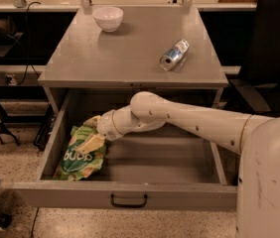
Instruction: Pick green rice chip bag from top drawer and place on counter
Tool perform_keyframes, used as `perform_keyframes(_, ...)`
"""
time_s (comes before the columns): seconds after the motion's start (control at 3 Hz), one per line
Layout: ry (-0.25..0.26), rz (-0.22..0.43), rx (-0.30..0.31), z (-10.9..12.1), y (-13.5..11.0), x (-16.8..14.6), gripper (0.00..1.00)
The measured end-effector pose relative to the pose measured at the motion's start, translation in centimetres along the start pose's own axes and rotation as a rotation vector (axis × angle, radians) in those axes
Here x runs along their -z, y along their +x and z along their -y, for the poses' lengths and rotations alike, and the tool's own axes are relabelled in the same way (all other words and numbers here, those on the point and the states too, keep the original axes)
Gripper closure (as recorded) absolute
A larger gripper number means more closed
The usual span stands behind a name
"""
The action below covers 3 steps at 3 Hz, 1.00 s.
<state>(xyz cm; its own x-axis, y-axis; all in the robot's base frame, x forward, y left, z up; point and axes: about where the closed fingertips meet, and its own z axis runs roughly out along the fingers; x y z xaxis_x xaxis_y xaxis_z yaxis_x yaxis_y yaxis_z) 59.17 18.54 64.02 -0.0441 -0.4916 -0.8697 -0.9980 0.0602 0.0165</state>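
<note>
We are looking at the counter (130,53), which is carrying a bowl (107,18) at its far left and a can (174,54) lying on its side toward the right. Below it and nearer, the top drawer (179,195) is standing open, with its handle (128,201) sitting on the near front panel. The green rice chip bag (78,157) is lying in the drawer's left part, close to the left wall. The gripper (89,133) is sitting inside the drawer at the bag's far end, its arm (189,120) extending in from the right.

One bowl (107,18) and one can (174,55) on one counter (120,53); one chip bag (78,160) and one gripper (91,132) in one drawer (189,195).
</note>
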Motion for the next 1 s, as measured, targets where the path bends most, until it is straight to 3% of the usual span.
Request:
perform_keyframes(0.33, 0.007, 0.009, 0.004, -0.3, -0.2, 0.2, 0.76)
perform_keyframes(0.67, 0.016, 0.075, 0.018, -1.8, -1.6, 1.8, 0.98)
perform_keyframes(1.0, 0.036, 0.138, 0.077, -4.3, -5.4, 5.0, 1.0)
